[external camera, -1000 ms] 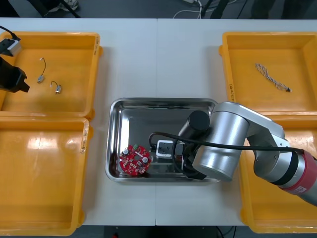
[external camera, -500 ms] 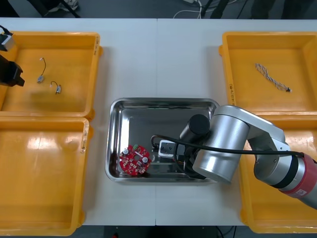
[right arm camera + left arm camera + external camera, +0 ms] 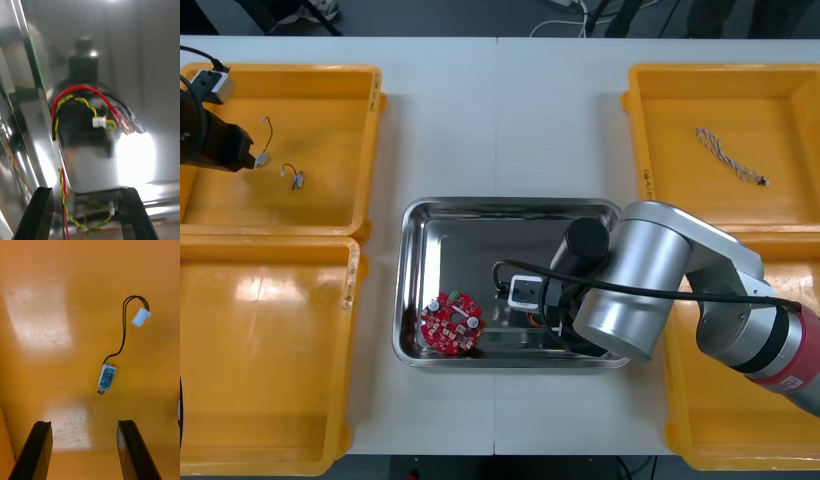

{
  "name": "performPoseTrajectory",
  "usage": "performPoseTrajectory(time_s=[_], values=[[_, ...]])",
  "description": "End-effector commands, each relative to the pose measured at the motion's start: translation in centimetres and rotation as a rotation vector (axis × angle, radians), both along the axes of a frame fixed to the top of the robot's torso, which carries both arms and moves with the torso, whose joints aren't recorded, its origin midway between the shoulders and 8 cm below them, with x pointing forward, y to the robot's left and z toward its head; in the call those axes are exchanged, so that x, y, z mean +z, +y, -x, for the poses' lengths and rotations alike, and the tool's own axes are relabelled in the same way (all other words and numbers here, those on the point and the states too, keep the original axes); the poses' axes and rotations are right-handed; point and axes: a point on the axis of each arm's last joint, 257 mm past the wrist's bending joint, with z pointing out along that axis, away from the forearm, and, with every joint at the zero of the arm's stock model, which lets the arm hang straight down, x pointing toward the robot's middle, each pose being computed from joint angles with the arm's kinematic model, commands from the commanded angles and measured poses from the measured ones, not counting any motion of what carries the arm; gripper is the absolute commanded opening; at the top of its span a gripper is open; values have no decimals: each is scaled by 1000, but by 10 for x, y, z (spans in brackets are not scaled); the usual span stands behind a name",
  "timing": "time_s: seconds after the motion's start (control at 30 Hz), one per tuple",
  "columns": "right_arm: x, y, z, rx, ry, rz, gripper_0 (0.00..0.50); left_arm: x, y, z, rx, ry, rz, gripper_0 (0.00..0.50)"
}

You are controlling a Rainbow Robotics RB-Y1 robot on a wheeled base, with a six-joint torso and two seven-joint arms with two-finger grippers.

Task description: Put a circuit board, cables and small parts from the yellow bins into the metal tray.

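My right gripper (image 3: 86, 215) stands open low over the metal tray (image 3: 480, 215). A red and yellow cable (image 3: 84, 105) lies loose on the shiny tray floor just beyond its fingers (image 3: 40, 212). The right arm (image 3: 630, 290) covers the tray's right half. A round red circuit board (image 3: 451, 322) lies in the tray's near left corner. My left gripper (image 3: 85, 452) is open over the far left yellow bin (image 3: 330, 85). A small metal part (image 3: 107, 377) with a black lead sits ahead of it, off toward one finger. A second small metal part (image 3: 297, 180) lies nearby.
A twisted pale cable (image 3: 728, 155) lies in the far right bin (image 3: 780, 85). The near left bin (image 3: 260, 400) and the near right bin (image 3: 720, 430) hold nothing that I can see. Bare table runs between bins and tray.
The right gripper has opened and let the red and yellow cable down in the tray. The left gripper has moved right, toward the small metal parts.
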Motion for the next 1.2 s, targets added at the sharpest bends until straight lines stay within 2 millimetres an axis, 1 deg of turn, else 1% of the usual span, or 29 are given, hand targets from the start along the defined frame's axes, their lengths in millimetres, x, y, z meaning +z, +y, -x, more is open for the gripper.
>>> performPoseTrajectory(time_s=[0.03, 0.1, 0.2, 0.3, 0.33, 0.4, 0.43, 0.5, 0.63, 0.67, 0.8, 0.93, 1.2], values=[[42, 11, -7, 20, -40, -52, 500, 25, -22, -24, -135, -57, -89, 500], [56, 7, -9, 3, -43, -64, 500, 21, -26, -27, -139, -67, -80, 500], [68, 2, -10, -21, -34, -80, 500, 17, -27, -30, -142, -73, -85, 500], [88, -5, -13, -54, -6, -119, 500, 13, -27, -35, -142, -87, -89, 500], [91, -6, -13, -59, -2, -121, 500, 13, -29, -36, -142, -92, -88, 500], [104, -13, -16, -80, 3, -131, 500, 10, -31, -38, -142, -100, -85, 500], [106, -14, -16, -84, 4, -133, 500, 9, -31, -39, -141, -101, -82, 500], [123, -14, -25, -95, -20, -167, 500, 7, -33, -41, -141, -109, -77, 500], [142, -16, -36, -119, -53, -205, 500, 6, -34, -42, -141, -115, -74, 500], [149, -20, -40, -130, -68, -214, 500, 7, -34, -43, -141, -117, -73, 500], [164, -34, -50, -162, -99, -224, 500, 6, -39, -45, -145, -127, -59, 500], [176, -49, -57, -204, -108, -246, 500, 4, -40, -48, -143, -140, -50, 500], [202, -83, -75, -349, -50, -392, 500, 1, -40, -50, -149, -150, -55, 500]])
